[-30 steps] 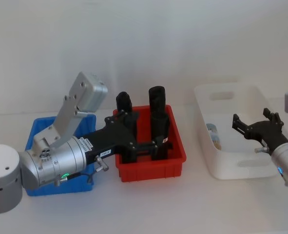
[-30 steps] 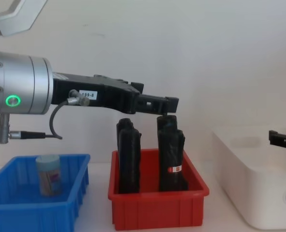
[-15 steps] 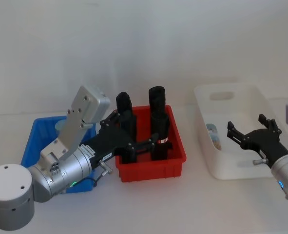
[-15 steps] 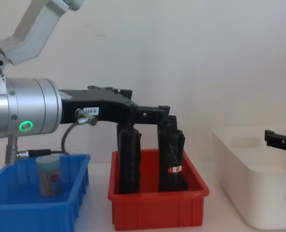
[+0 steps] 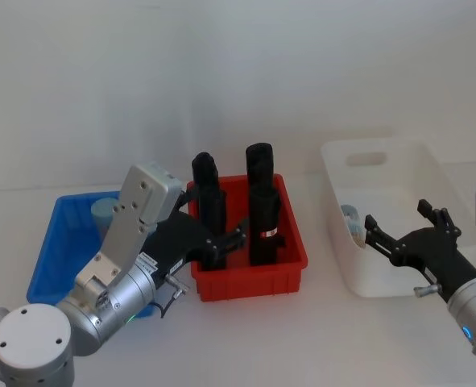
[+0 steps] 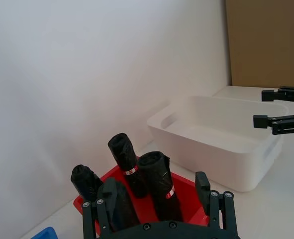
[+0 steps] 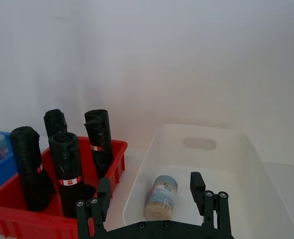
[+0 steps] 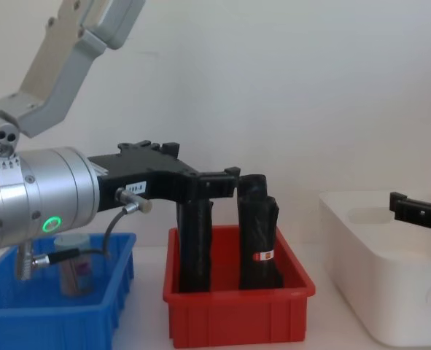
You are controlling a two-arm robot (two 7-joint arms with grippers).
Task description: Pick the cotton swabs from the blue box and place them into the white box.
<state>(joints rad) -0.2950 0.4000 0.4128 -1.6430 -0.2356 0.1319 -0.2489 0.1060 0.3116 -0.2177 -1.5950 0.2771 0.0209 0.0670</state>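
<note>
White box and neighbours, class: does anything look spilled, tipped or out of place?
One thing stands out. One cotton swab tub lies on its side in the white box; a second tub stands in the blue box. The right tool is open by the white box, the left tool by the red bin.

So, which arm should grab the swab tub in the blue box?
Likely left: the left gripper, open, hovers by the blue box with the cotton swabs; the right gripper is at the white box.

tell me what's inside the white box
One tub of cotton swabs lies on its side inside the white box, by its left wall. The right gripper covers the floor nearest the robot.
</note>
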